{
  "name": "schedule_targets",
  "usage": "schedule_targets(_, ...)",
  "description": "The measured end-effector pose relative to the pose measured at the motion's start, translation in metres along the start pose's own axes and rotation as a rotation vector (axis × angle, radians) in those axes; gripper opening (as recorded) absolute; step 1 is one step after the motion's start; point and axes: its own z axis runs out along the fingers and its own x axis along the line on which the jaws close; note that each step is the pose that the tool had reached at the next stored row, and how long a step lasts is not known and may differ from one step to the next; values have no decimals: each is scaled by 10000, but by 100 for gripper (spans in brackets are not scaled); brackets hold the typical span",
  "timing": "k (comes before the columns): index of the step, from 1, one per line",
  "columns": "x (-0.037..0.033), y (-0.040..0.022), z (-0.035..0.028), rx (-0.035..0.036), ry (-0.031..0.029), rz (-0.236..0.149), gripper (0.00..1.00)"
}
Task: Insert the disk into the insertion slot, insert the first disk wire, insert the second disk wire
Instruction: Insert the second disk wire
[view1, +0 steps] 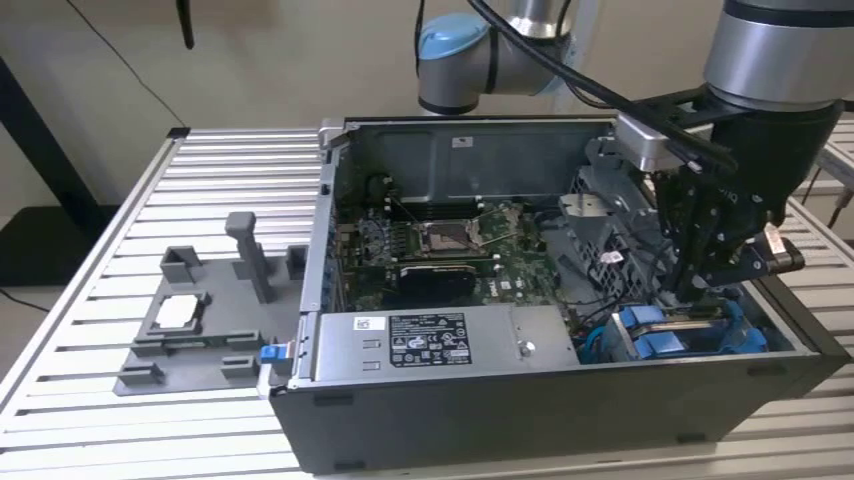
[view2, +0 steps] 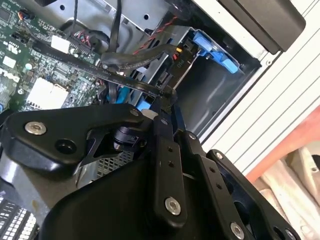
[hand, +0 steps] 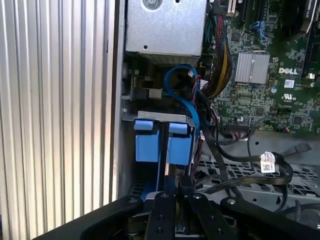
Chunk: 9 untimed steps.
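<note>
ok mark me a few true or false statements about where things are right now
1. The tool hangs just above the blue parts in the case's corner at the exterior view's right. True.
2. The case is closed. False: it is open, and the motherboard shows inside.
3. The case stands on a slatted metal table. True.
4. The grey fixture lies inside the case. False: it lies on the table, beside the case at the exterior view's left.
</note>
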Motion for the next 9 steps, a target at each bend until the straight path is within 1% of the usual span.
schedule_targets(2,-1,-9,17,-102,-11,-2,16)
schedule_targets(3,-1,-15,26,-125,-16,-1,16)
schedule_targets(4,-1,-22,37,-134,-28,4,16)
schedule_targets(5,0,-29,46,-135,-54,12,16)
schedule_targets(9,-1,-53,82,-138,-206,52,16)
